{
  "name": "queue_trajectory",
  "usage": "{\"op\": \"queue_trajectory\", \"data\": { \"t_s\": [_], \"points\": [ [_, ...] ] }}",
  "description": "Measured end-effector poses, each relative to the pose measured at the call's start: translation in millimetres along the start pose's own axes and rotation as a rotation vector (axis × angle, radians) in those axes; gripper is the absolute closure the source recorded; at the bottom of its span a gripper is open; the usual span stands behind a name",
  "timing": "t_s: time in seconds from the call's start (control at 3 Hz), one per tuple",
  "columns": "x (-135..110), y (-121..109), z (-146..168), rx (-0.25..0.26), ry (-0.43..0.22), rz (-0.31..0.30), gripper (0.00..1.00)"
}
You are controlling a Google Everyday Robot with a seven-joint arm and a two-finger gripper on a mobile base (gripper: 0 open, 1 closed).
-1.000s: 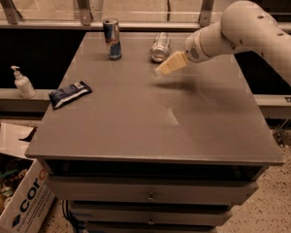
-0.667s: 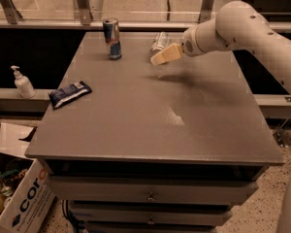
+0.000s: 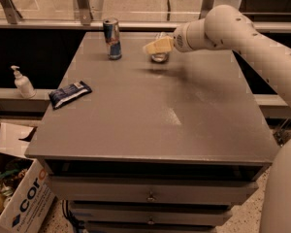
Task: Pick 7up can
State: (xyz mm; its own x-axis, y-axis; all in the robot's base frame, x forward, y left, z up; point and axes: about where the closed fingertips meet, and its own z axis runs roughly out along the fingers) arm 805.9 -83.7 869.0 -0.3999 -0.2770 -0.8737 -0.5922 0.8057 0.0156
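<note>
The 7up can (image 3: 160, 56), small and silvery with a shiny top, lies near the far edge of the grey table (image 3: 155, 110), mostly hidden behind my gripper. My gripper (image 3: 155, 46), with cream-coloured fingers, reaches in from the right on the white arm (image 3: 233, 33) and sits right over and in front of the can.
A taller blue-and-silver can (image 3: 112, 38) stands upright to the left of the 7up can. A dark blue snack bar (image 3: 70, 94) lies at the table's left edge. A white pump bottle (image 3: 22, 82) stands on the ledge at left. A cardboard box (image 3: 14, 188) sits on the floor.
My gripper has moved left and toward the far edge, from beside the can to right over it. The can and the other objects have not moved.
</note>
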Motion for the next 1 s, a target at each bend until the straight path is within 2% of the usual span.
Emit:
{"op": "queue_trajectory", "data": {
  "t_s": [0.67, 1.0],
  "points": [
    [11, 9, 28, 0.047, 0.011, 0.022, 0.00],
    [21, 11, 37, 0.066, 0.018, 0.010, 0.18]
  ]
}}
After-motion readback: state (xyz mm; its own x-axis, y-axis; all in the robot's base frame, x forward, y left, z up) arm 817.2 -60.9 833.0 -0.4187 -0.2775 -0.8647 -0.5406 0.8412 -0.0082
